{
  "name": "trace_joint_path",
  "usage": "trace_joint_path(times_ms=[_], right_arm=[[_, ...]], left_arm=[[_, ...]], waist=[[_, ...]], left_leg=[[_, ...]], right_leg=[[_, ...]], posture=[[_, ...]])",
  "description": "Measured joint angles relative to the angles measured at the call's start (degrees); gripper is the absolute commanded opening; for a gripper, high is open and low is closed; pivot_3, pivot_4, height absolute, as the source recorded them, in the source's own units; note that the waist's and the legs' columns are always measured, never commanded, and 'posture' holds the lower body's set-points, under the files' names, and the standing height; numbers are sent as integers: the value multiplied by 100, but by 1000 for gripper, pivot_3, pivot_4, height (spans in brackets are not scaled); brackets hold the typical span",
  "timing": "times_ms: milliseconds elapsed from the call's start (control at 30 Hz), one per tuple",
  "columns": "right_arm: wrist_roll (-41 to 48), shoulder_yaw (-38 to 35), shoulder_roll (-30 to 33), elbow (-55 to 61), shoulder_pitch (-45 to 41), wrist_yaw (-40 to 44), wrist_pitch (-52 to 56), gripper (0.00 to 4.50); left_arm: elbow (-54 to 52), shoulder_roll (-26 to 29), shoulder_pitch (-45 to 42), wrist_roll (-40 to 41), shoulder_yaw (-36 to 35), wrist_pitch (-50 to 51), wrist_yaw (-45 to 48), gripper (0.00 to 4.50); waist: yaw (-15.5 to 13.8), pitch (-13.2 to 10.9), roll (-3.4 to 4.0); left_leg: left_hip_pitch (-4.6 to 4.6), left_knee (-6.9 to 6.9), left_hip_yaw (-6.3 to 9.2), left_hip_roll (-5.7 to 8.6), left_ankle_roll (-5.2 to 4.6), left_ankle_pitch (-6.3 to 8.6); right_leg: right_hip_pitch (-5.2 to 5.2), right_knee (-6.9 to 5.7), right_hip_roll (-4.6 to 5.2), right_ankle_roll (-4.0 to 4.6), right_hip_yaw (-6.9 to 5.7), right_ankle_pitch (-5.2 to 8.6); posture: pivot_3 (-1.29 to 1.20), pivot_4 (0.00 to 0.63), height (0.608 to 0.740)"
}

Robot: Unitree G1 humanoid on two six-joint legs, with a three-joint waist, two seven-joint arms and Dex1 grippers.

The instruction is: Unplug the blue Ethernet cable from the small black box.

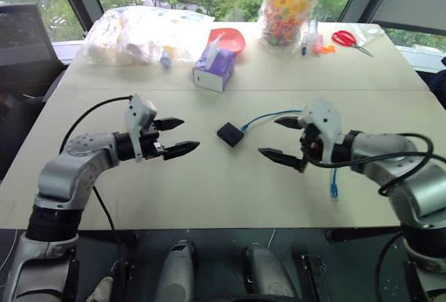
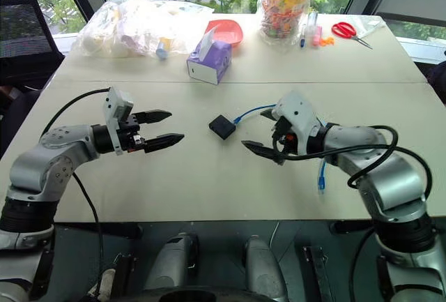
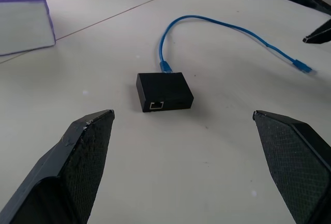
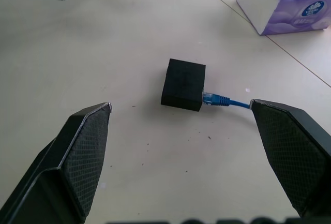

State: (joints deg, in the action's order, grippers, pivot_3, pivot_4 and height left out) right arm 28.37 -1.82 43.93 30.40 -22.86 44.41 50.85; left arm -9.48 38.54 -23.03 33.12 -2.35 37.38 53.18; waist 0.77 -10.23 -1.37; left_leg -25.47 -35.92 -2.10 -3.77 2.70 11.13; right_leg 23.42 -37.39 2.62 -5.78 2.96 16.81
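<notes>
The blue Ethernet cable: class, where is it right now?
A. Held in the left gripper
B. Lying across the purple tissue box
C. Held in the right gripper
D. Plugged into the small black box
D: the blue Ethernet cable has its plug seated in the side of the small black box, and nothing grips it.

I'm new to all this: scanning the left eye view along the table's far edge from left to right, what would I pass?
Crinkly clear plastic bag → purple tissue box → clear jar of colourful pieces → red-handled scissors.
</notes>
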Motion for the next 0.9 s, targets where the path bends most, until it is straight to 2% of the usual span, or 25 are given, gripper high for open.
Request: trace_joint_path(times_ms=[567, 900], right_arm=[[175, 88, 233, -59, -464, 98, 32, 4500], [53, 622, 261, -1351, -1675, 703, -137, 4500]], left_arm=[[43, 285, -168, -4, -2, 79, 395, 4479], [410, 387, -511, -226, 153, -16, 573, 4479]], waist=[[7, 0, 0], [6, 0, 1]], left_leg=[[0, -7, -1, -1, 0, 0], [-1, -8, -5, -1, -1, 0]], right_leg=[[0, -1, 0, -1, 1, -1], [2, -2, -1, -3, 1, -2]], posture=[[0, 150, 735], [0, 150, 735]])
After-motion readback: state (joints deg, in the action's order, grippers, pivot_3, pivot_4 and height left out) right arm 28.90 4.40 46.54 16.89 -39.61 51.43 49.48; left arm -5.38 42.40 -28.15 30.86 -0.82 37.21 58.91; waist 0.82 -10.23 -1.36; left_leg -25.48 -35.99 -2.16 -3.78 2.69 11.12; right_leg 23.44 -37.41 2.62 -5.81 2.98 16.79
